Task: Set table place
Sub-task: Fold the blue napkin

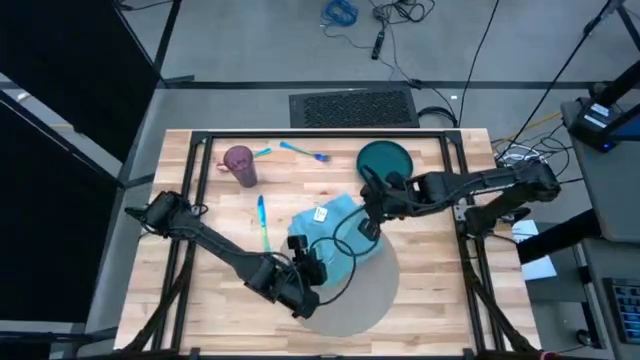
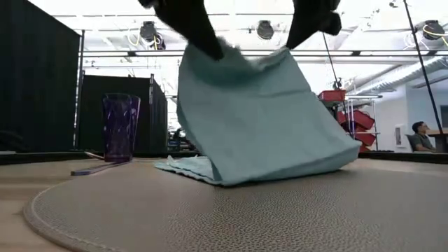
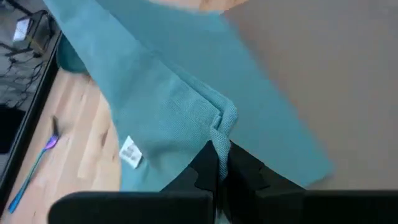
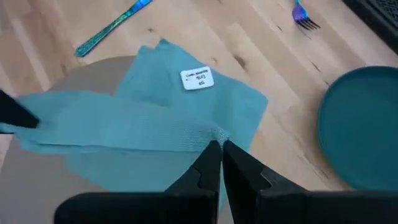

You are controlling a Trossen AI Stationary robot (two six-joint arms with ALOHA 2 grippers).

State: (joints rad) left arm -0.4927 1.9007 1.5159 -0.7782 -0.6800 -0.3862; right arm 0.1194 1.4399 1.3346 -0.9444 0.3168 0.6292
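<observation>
Pinching opposite corners of the napkin, left gripper and right gripper hold its fold stretched between them, placemat directly beneath.

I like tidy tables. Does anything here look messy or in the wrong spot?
The teal napkin is the unfinished bit: it is stretched mid-fold between the left gripper and right gripper, each pinching an edge, with its bottom lying flat, partly on the grey placemat. The teal plate sits off the placemat, on the bare table.
</observation>
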